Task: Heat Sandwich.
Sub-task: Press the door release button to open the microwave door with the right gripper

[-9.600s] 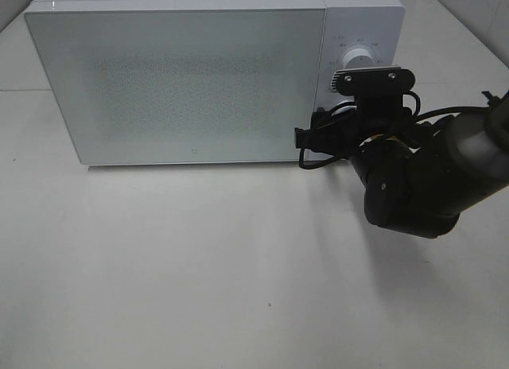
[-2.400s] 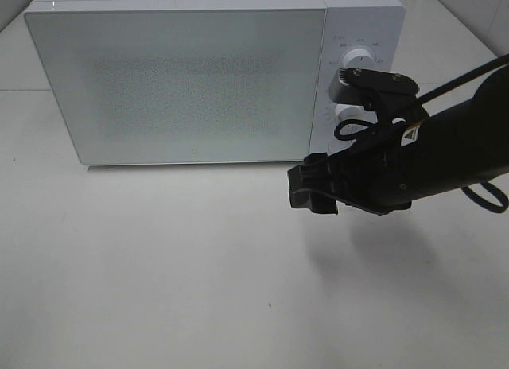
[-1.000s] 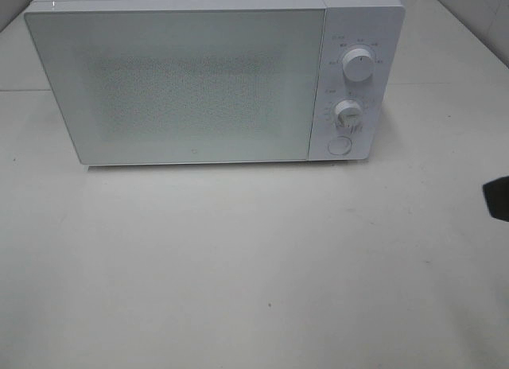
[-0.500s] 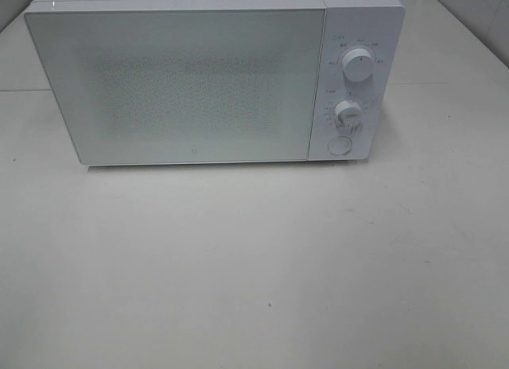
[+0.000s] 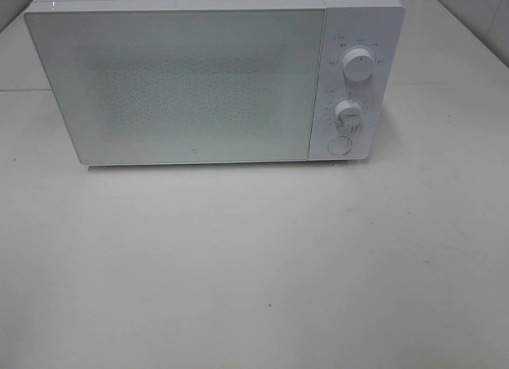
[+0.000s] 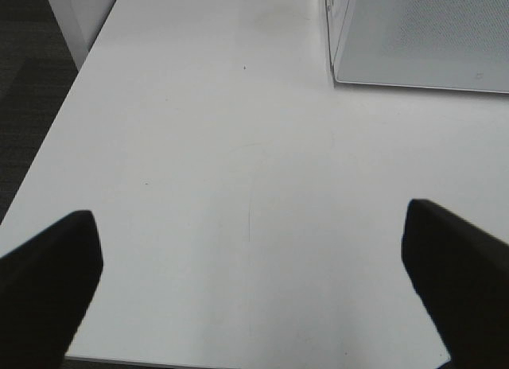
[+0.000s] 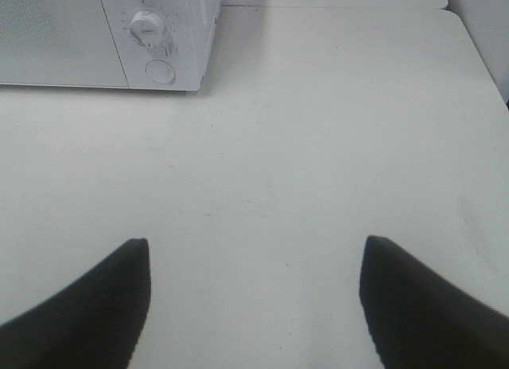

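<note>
The sandwich is out of view. A white microwave (image 5: 199, 83) stands at the back of the table with its door shut; behind the frosted door nothing can be made out. Both arms are outside the high view. In the left wrist view my left gripper (image 6: 250, 281) hangs open over bare tabletop, short of the microwave's corner (image 6: 421, 43). In the right wrist view my right gripper (image 7: 254, 301) is open above the table, well back from the microwave's control panel (image 7: 159, 35).
Two dials (image 5: 358, 65) and a round button (image 5: 339, 145) sit on the microwave's right panel. The table's left edge (image 6: 48, 146) drops to a dark floor. A seam and a wall run along the table's right side (image 7: 477, 35).
The right arm, in front of the dial panel earlier, drew back to the right and left the high view. The microwave has not moved.
</note>
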### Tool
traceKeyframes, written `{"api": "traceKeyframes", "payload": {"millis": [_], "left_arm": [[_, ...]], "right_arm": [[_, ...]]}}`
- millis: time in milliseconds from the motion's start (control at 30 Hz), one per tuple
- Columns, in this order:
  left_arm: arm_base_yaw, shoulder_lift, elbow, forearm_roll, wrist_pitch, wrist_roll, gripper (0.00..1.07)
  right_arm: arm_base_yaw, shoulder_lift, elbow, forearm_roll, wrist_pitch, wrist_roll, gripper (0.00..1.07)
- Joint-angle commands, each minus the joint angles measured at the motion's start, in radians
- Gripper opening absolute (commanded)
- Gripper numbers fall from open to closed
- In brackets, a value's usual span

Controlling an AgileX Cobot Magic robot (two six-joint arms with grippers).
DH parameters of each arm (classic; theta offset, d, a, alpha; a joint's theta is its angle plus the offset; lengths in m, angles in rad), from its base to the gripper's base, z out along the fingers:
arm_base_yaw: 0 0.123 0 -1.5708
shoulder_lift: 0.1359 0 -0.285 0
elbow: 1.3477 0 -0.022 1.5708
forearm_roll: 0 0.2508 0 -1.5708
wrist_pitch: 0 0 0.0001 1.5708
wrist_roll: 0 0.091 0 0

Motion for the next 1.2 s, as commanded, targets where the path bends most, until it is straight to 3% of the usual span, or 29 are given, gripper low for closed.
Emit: {"api": "traceKeyframes", "payload": {"millis": [33, 633, 1200], "left_arm": [[-0.004, -0.016, 0.0, -0.004, -0.012, -0.001, 0.98], [-0.004, -0.016, 0.0, -0.004, -0.012, -0.001, 0.98], [-0.004, -0.016, 0.0, -0.004, -0.012, -0.001, 0.98]], "right_arm": [[-0.005, -0.029, 0.004, -0.009, -0.022, -0.012, 0.71], [-0.005, -0.026, -0.023, 0.004, -0.069, -0.013, 0.71], [-0.005, 0.271, 0.033, -0.012, -0.554, -0.013, 0.71]]}}
